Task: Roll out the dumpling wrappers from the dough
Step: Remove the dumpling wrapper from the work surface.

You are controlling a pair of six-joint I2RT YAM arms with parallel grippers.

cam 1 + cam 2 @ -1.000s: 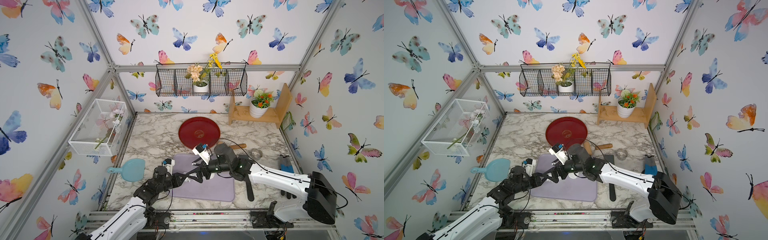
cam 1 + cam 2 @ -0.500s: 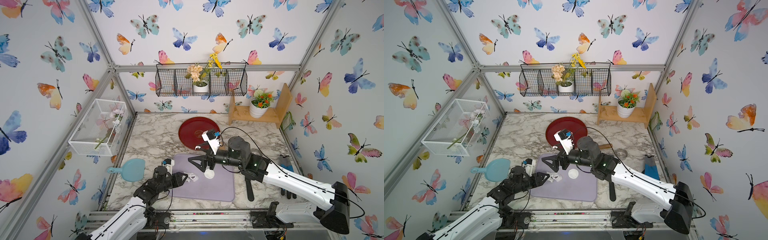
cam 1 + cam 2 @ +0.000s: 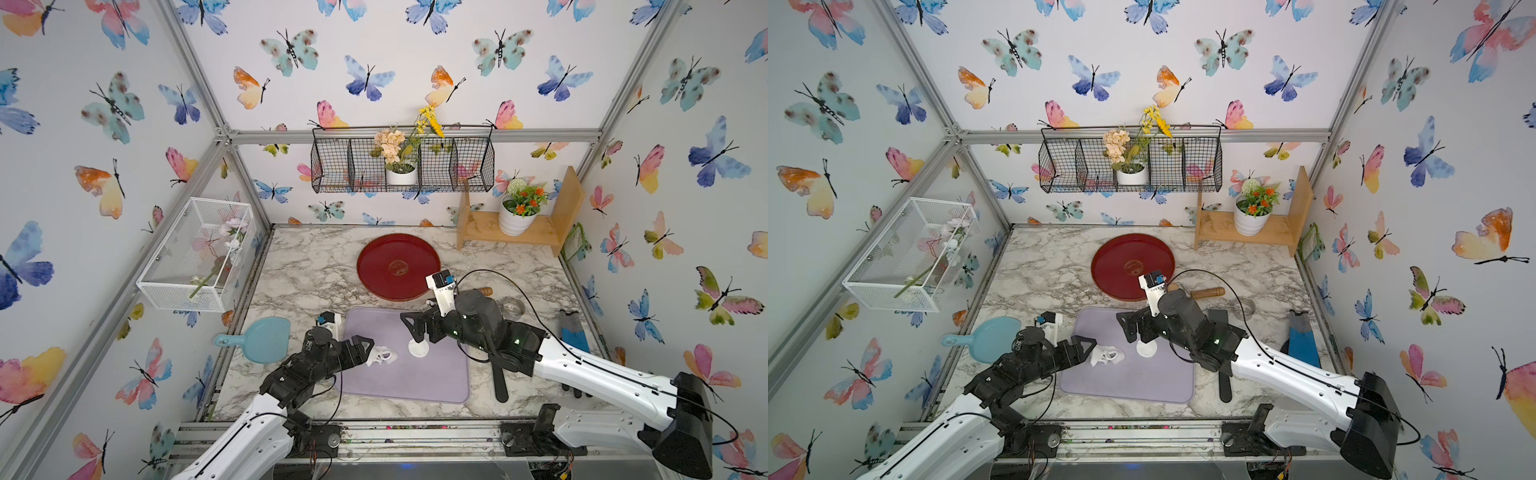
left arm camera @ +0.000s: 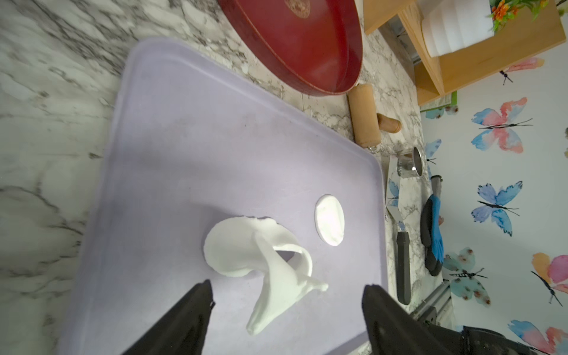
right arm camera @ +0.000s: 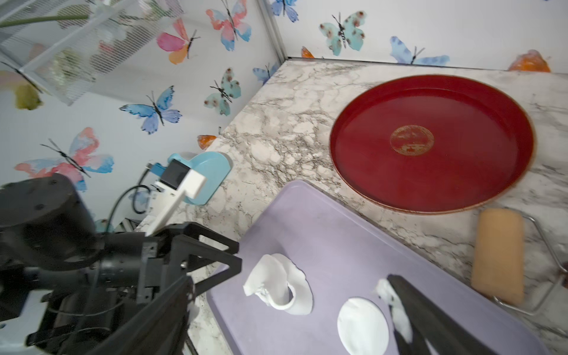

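Pointing its narrow end at gaping left pincer (image 4: 289, 285), folded dough (image 4: 233, 246), right pincer (image 5: 290, 278) apart

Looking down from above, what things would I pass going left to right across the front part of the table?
In a top view: light blue scoop → crumpled dough → round dumpling wrapper → black-handled scraper → blue glove.
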